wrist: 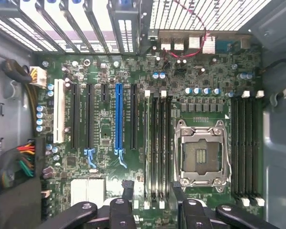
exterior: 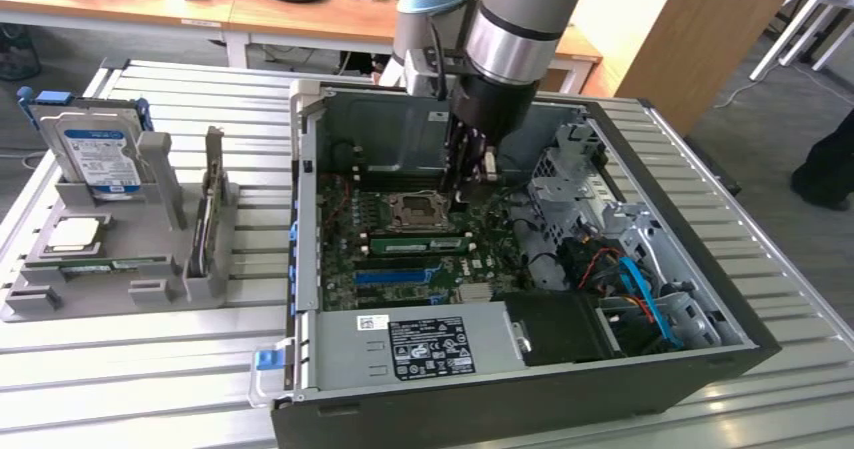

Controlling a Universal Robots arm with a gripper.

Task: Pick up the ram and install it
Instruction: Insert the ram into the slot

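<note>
Ram (exterior: 420,241) sits in a motherboard (exterior: 350,231) slot beside the CPU socket (exterior: 418,209) (print unreadable); tool (wrist: 152,187) hangs released nearby.

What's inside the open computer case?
A motherboard with an empty processor socket and memory slots, plus a power supply, which covers whatever lies beneath it.
</note>
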